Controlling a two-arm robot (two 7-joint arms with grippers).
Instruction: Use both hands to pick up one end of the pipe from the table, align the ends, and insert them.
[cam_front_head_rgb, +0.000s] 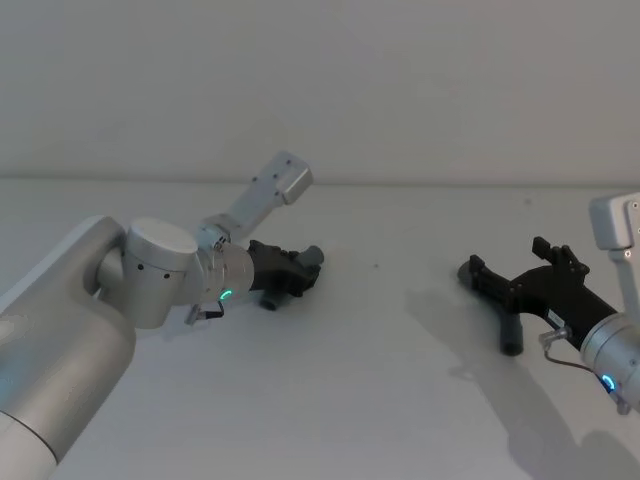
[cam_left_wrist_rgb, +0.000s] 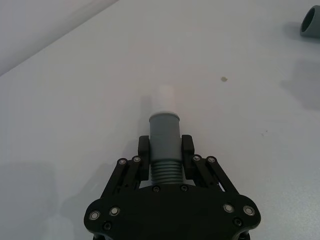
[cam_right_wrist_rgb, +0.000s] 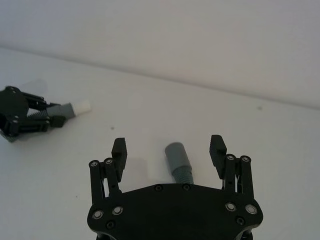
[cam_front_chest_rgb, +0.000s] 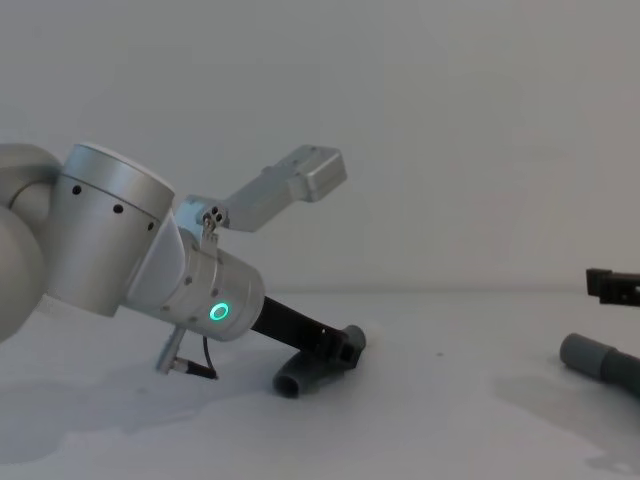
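Observation:
My left gripper (cam_left_wrist_rgb: 165, 146) is shut on the ribbed neck of one pipe piece, just behind its grey cuff (cam_left_wrist_rgb: 165, 131) and whitish tip (cam_left_wrist_rgb: 164, 97). In the head view this gripper (cam_front_head_rgb: 292, 270) sits left of centre, low over the table (cam_front_head_rgb: 400, 400). The piece's curved end (cam_front_chest_rgb: 293, 381) reaches down to the surface. At the right, my right gripper (cam_right_wrist_rgb: 168, 148) is open, a finger (cam_right_wrist_rgb: 119, 149) on either side of the second pipe piece (cam_right_wrist_rgb: 179, 158), which lies on the table. The chest view shows that piece (cam_front_chest_rgb: 598, 359) below a right finger (cam_front_chest_rgb: 612, 284).
The table is white and bare between the two grippers (cam_front_head_rgb: 400, 300). A plain white wall (cam_front_head_rgb: 400, 80) rises behind it. The left arm's silver wrist with its green ring (cam_front_chest_rgb: 217, 312) takes up the left of the chest view.

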